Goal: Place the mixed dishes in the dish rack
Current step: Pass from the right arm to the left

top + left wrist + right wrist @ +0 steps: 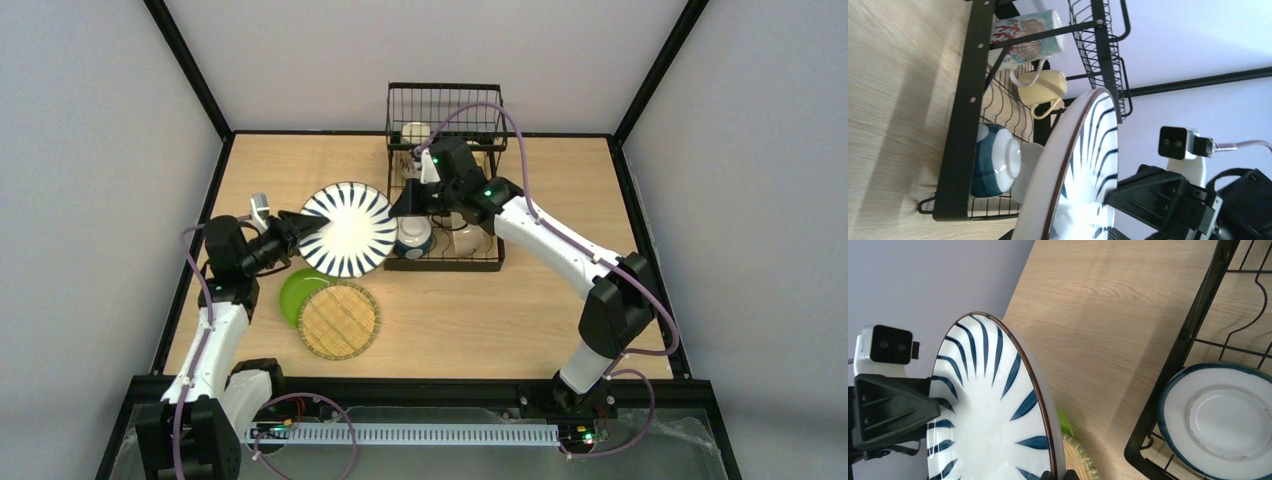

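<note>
At the left side of the worktop (pixel 470 320), my left hand (pixel 312 226) is open at the left rim of the striped plate (pixel 352 232), one finger lying dark across its white face. The plate is lifted off the wood and stands tilted, its blue-black stripes turned toward the overhead camera. Below it, flat on the worktop, lies the green plate (pixel 289 293), and the woven yellow plate (pixel 340 321) rests partly on top of it, covering its right side. At the striped plate's right rim is my right hand (pixel 400 205), reaching back from over the dish rack (pixel 445 100). In my right wrist view the brown-edged rim runs down to my fingertips at the bottom of the frame, and that hand is gripping it. Just right of the plate, in the near left corner of the rack's lower level, sits the blue bowl (pixel 413 238), its foot ring showing to my left wrist camera. Beside it to the right is a whitish dish. Farther back a pale mug (pixel 415 131) sits under the raised upper basket. The rack stands at the far middle of the worktop.
</note>
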Robot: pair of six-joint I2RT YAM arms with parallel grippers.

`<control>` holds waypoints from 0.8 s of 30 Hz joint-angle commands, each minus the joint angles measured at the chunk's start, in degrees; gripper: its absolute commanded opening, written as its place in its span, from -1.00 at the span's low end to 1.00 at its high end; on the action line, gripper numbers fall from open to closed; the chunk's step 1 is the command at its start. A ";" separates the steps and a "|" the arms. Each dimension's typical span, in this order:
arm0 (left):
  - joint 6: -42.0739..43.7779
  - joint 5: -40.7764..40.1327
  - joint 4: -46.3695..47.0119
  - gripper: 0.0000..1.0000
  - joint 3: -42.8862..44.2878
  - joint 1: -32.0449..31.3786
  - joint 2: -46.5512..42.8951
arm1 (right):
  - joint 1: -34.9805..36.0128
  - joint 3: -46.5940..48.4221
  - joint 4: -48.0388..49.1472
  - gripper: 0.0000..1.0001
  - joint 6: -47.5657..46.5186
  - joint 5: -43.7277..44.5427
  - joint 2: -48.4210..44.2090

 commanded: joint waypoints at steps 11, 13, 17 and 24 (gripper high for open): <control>-2.07 3.92 7.39 -0.22 -0.50 -1.68 -1.97 | -0.03 3.67 2.88 -1.00 0.85 -4.45 0.17; -1.89 3.81 7.19 -0.45 -0.45 -1.65 -2.07 | -0.19 3.75 2.73 -1.00 0.71 -4.45 0.10; -1.55 3.13 6.52 -0.96 -0.26 -1.69 -2.17 | -0.38 3.85 2.33 -1.00 0.41 -4.49 0.08; -2.17 -0.09 6.59 -0.97 -1.02 -1.67 -3.73 | -1.18 4.17 1.11 -0.89 -0.54 -3.61 -0.91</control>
